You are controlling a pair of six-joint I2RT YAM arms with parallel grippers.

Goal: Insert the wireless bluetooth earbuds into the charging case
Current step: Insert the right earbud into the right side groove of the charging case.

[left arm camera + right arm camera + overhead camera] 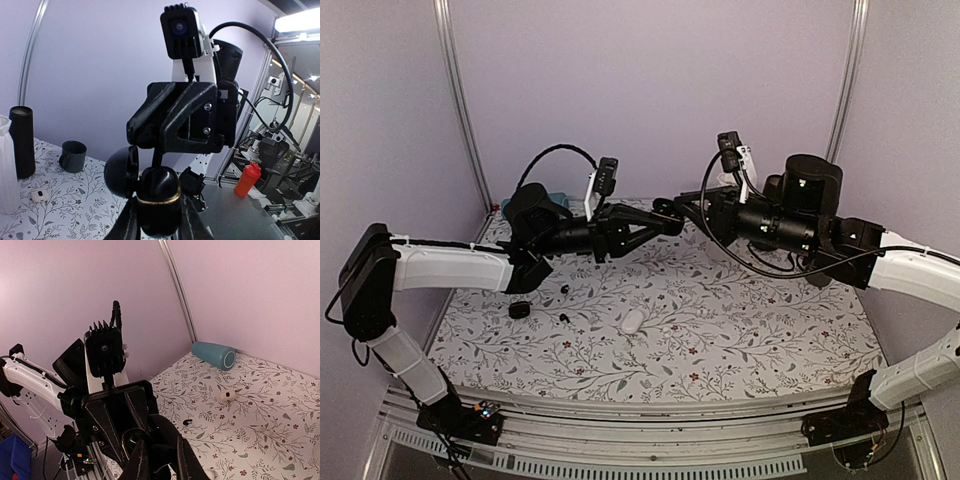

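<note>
Two little buds (565, 288) lie on the table (740, 340). The black case (159, 200) hangs high above it, so a bud could slip and drop if the arms do not line up. The left jaws pinch the open case tight. The right jaws sit close together at its mouth. I cannot tell if they hold a bud.

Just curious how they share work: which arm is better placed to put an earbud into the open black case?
Right. The right gripper sits at the open case, which the left gripper is busy holding.
</note>
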